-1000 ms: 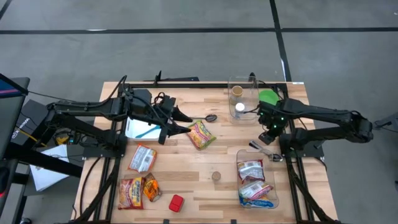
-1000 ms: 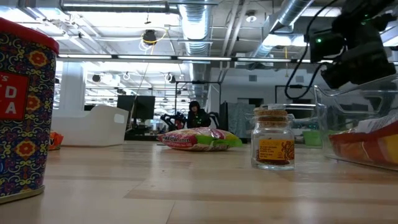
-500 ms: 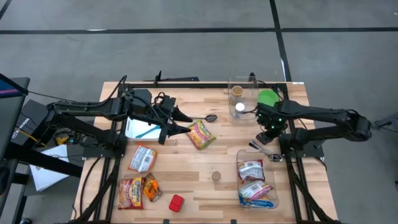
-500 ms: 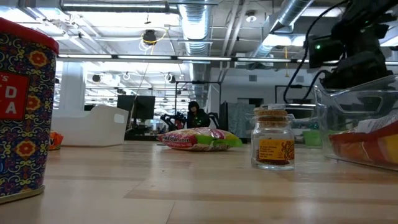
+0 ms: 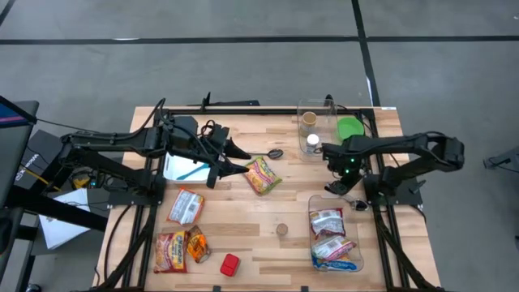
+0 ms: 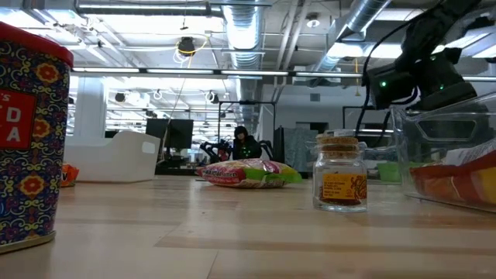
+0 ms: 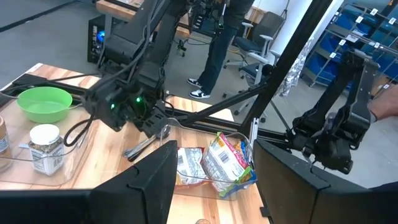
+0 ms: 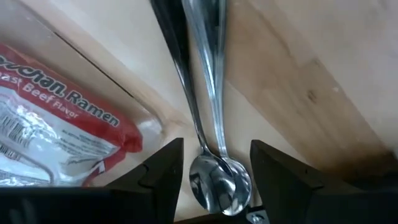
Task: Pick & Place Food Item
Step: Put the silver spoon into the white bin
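Wooden surface (image 5: 251, 223) in an open workshop. Clear bin (image 5: 358, 258) of noodle packets (image 5: 328, 221) near the right edge; another packet (image 5: 263, 174) lies mid-surface. Right gripper (image 5: 340, 185), jaws apart and empty, has come down over the metal spoons (image 8: 208, 93) beside the bin; the next pickup seems pending. Left gripper (image 5: 240, 161) is open beside the mid-surface packet.

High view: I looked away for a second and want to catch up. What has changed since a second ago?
The right arm folded in, and its right claw came down a little, now over the metal utensils beside the clear bin, fingers apart, holding nothing. The left claw by the ramen packet and the items on the table stayed put.
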Available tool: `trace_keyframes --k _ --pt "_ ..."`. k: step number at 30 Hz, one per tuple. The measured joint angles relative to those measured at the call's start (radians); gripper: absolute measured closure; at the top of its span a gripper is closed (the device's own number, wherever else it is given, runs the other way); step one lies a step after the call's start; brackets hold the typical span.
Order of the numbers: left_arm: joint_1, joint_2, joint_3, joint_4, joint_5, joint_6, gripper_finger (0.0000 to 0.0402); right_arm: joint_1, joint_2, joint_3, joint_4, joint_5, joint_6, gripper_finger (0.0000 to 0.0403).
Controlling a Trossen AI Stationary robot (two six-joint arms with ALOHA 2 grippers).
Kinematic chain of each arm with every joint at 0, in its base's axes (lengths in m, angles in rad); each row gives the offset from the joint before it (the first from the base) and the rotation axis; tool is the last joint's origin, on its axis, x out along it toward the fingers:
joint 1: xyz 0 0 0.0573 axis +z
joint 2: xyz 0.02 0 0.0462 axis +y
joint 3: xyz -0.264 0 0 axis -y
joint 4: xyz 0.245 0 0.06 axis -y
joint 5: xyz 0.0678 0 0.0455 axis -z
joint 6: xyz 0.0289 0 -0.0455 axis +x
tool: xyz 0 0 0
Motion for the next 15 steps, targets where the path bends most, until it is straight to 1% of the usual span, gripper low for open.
trace_keyframes --k 7,15 --pt "0.000 0.000 0.000 0.000 0.000 -0.003 0.0198 0.025 0.093 0.001 0.031 -0.006 -0.003 0.0232" --pt "0.000 0.000 0.000 -0.001 0.000 -0.007 0.0198 0.037 0.151 0.001 0.084 -0.010 0.038 0.0235"
